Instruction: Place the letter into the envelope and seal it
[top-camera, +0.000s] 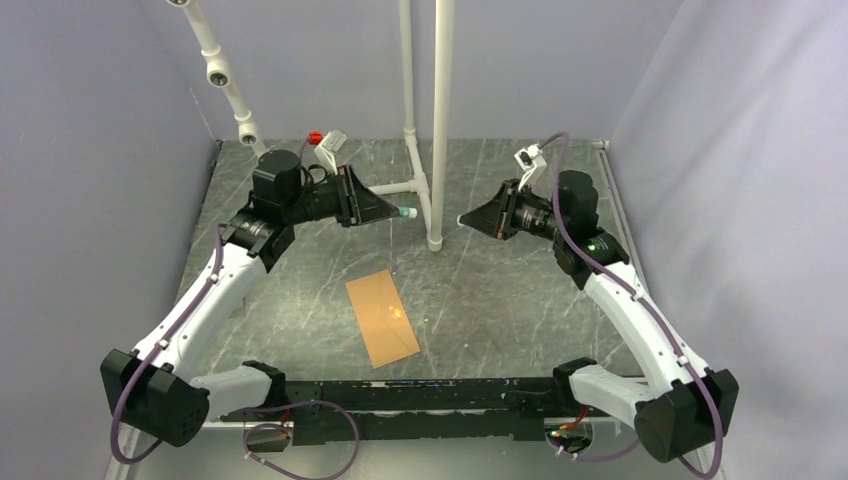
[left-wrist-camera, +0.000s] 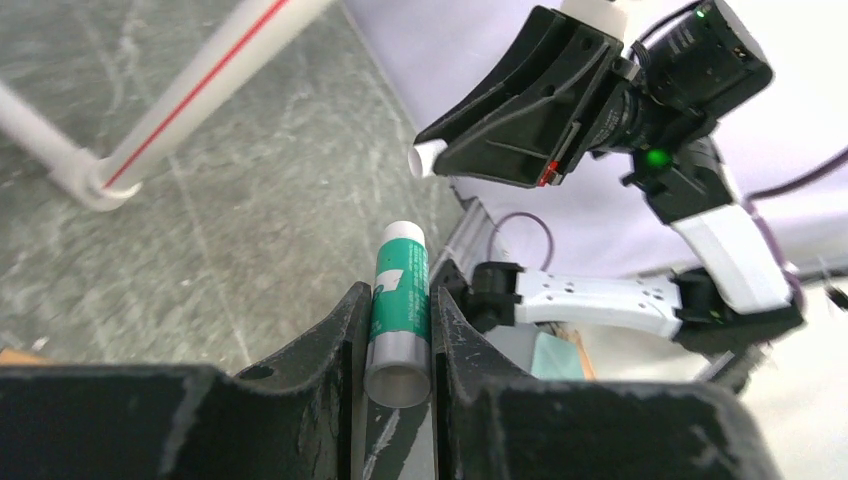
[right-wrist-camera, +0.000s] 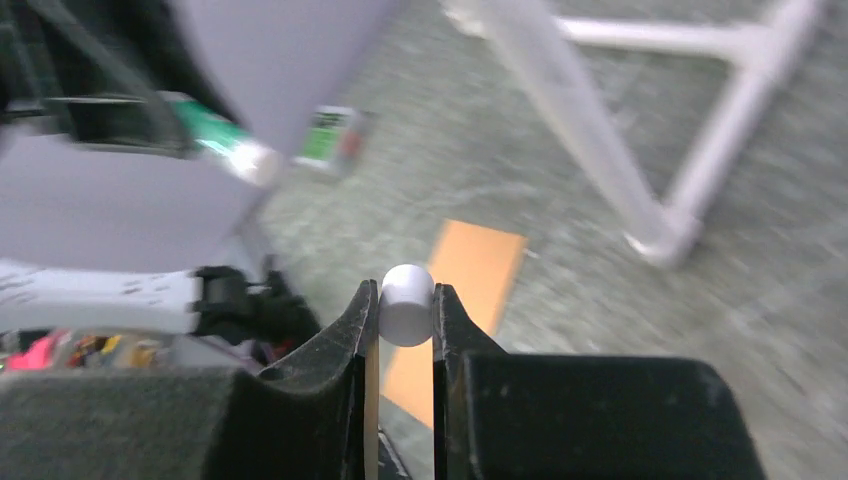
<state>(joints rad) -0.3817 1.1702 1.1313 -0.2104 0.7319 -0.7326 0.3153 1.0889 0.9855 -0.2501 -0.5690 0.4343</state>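
The orange-brown kraft paper envelope (top-camera: 382, 318) is lying flat on the dark grey-green marbled table (top-camera: 500, 290), below the two raised pincers and nearer to the arm bases than either. It is showing as a plain long rectangle, turned slightly askew. Whether anything is sitting inside it cannot be told.

The left pincer (top-camera: 390, 212) is clenching a green-and-white glue stick with a silver base (left-wrist-camera: 402, 285). The stick's body is sitting between the fingers and its pale end is sticking out ahead of the tips. The right pincer (top-camera: 472, 220) is gripping a small white round cap (right-wrist-camera: 406, 303) at its fingertips. The two pincers are pointing at each other across a gap, both well above the table.

A white plastic pipe upright (top-camera: 438, 120) is standing in that gap, and its foot is resting on the table just beyond the envelope's far end. The envelope's near short edge is lying close to the black rail (top-camera: 430, 385) along the table's near side. Bare table is spreading out beneath each pincer on both long sides of the envelope, as far as the pale grey enclosure walls (top-camera: 90, 150).
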